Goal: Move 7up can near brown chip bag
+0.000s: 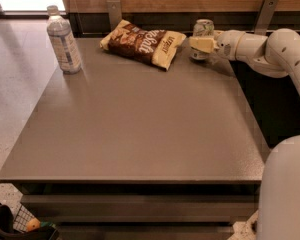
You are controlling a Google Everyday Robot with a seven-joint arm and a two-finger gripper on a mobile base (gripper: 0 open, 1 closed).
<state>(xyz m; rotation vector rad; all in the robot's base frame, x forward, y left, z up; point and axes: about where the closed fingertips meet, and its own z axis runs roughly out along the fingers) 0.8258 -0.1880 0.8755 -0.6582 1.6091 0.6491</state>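
The 7up can [203, 28] stands upright at the far right of the grey table [140, 129], just right of the brown chip bag [144, 43], which lies flat with cream-yellow ends. My gripper [201, 45] reaches in from the right on a white arm [260, 46]. Its cream finger crosses the front of the can's lower half and the jaws are closed around the can. The can's base is partly hidden behind the finger.
A clear plastic water bottle [63, 40] stands at the table's far left corner. A wooden wall with two metal brackets runs behind the table. The robot's white body [285, 189] fills the lower right. A dark basket [15, 224] sits on the floor at lower left.
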